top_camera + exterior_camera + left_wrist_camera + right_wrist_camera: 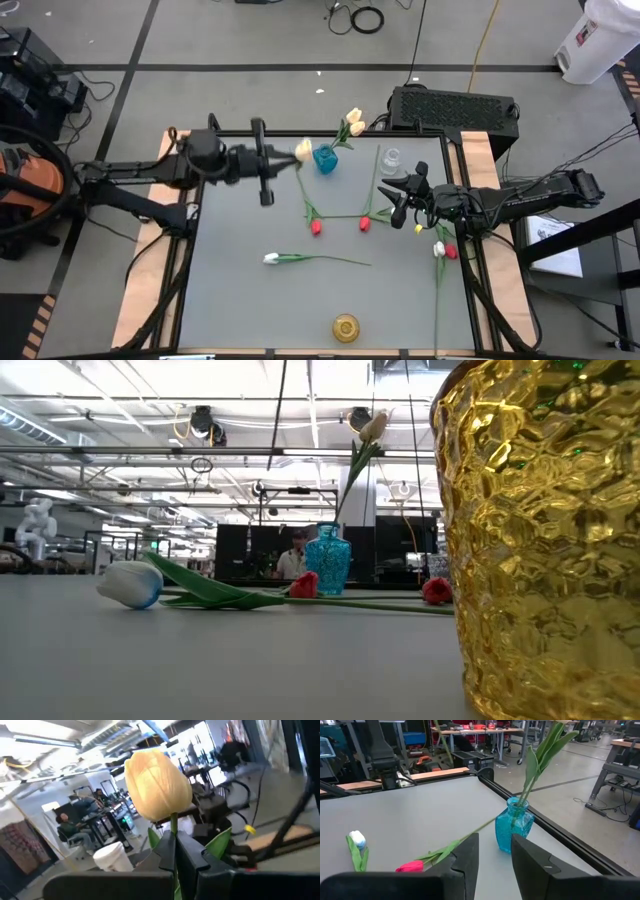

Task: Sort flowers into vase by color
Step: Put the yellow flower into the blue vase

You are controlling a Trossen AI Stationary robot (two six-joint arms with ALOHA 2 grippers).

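The grey table (300, 300) carries a blue vase (325, 158) with cream tulips (353, 121) at its far edge, a gold vase (345, 327) at the near edge, and red tulips (316, 227) and a white tulip (271, 259) lying between. Workbenches and seated people fill the room. The left gripper (285, 155) reaches level toward the blue vase, pinching a cream tulip (157, 785) by its stem. The right gripper (495, 857) hovers half-spread, apparently empty.

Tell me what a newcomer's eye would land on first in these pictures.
Likely the cream-yellow tulip pinched by its stem in the shut left gripper, held above the table's far side beside the blue vase, which already holds cream tulips. Next, the gold vase at the near edge, looming large in the low view. Red tulips and a white one lie loose on the grey table.
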